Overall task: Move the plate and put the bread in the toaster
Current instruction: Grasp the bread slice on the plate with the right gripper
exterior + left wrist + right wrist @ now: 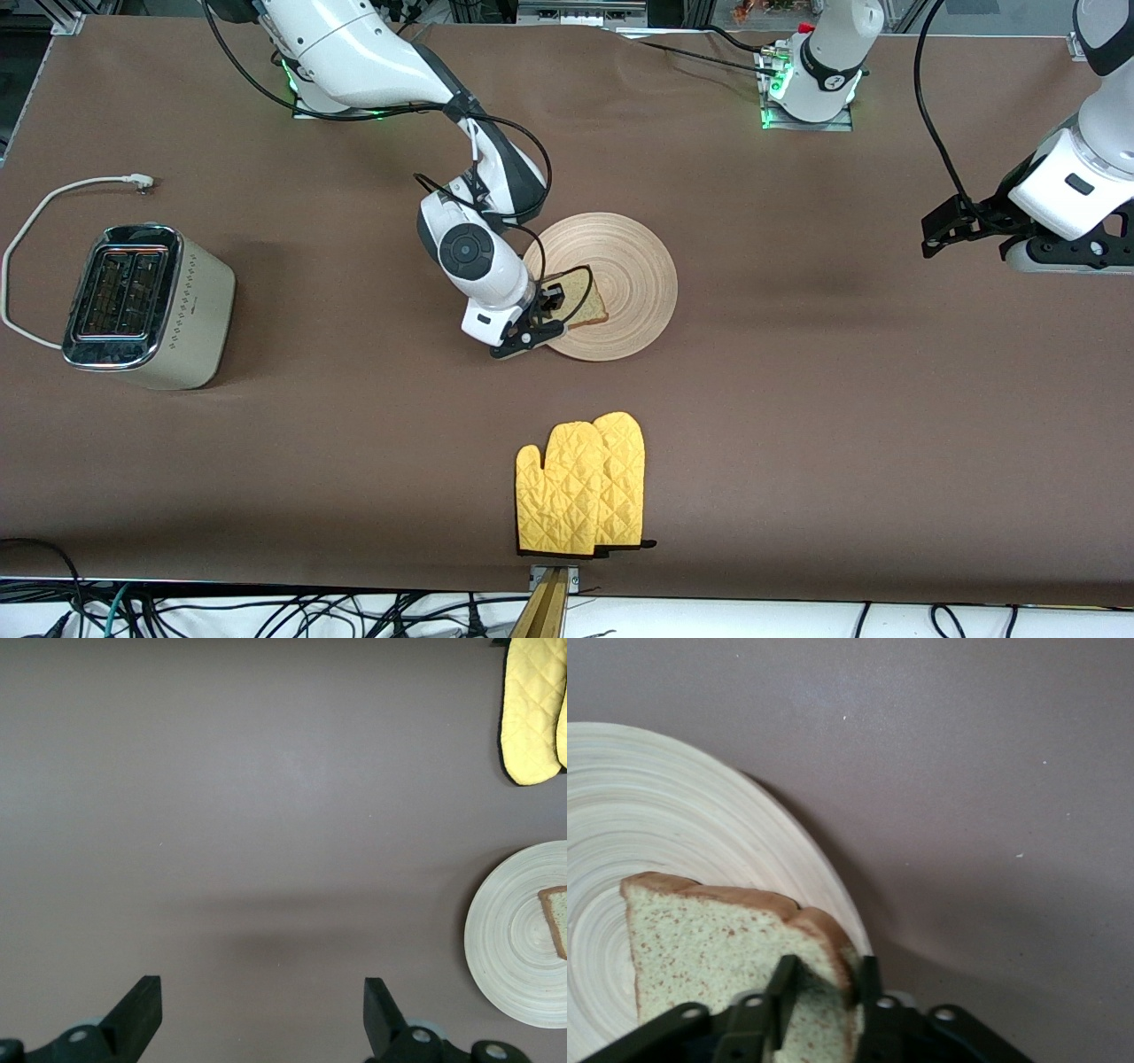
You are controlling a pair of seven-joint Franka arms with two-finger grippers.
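Bread (586, 297) sits with its crust edge between the closing fingers of the right gripper (547, 312), the slice resting at the nine o'clock side of the plate (633, 257) in the front view; the right wrist view shows one finger (782, 988) on top of the slice. A clean step likely means lifting straight up before swinging toward the toaster (146, 306), which stands well apart at the right arm's end of the table, slots up. Left gripper (261, 1010) waits with fingers spread over bare table, yellow oven mitts (581, 486) lying nearer the front camera
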